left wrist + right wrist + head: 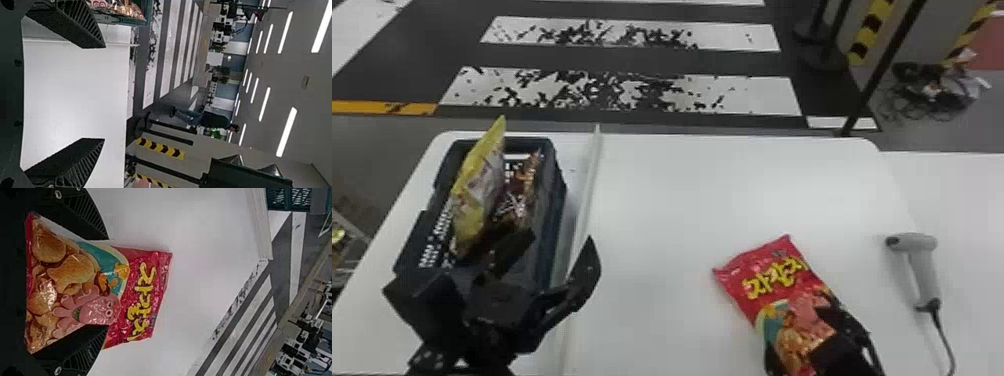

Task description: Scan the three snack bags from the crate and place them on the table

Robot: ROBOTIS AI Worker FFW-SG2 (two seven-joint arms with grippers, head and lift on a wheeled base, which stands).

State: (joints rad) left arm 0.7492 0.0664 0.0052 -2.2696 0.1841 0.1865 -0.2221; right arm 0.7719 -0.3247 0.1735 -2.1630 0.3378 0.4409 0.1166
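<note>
Reaching around the red snack bag (767, 290), between four and five o'clock from the middle of the head view, with the right gripper (799, 325) open around both long edges. The bag's top end pointing toward eleven o'clock, with the printed front up, above or on the white table (712, 200); hard to tell about contact underneath. Seen between the open fingers in the right wrist view too. Hovering at eight o'clock, with jaws empty and spread wide: the left gripper (559, 240), by the near end of the dark crate (559, 200). Sitting at nine o'clock, the same crate, with a yellow bag (474, 200) upright inside and, at its three o'clock side, a brown bag (519, 195). Running just beside the crate, along its three o'clock side, a pale strip (589, 185). Lying between three and four o'clock, a grey scanner (924, 270), with a dark cord (944, 340) trailing toward six o'clock. Standing beyond the table at two o'clock, a black post (879, 75).
</note>
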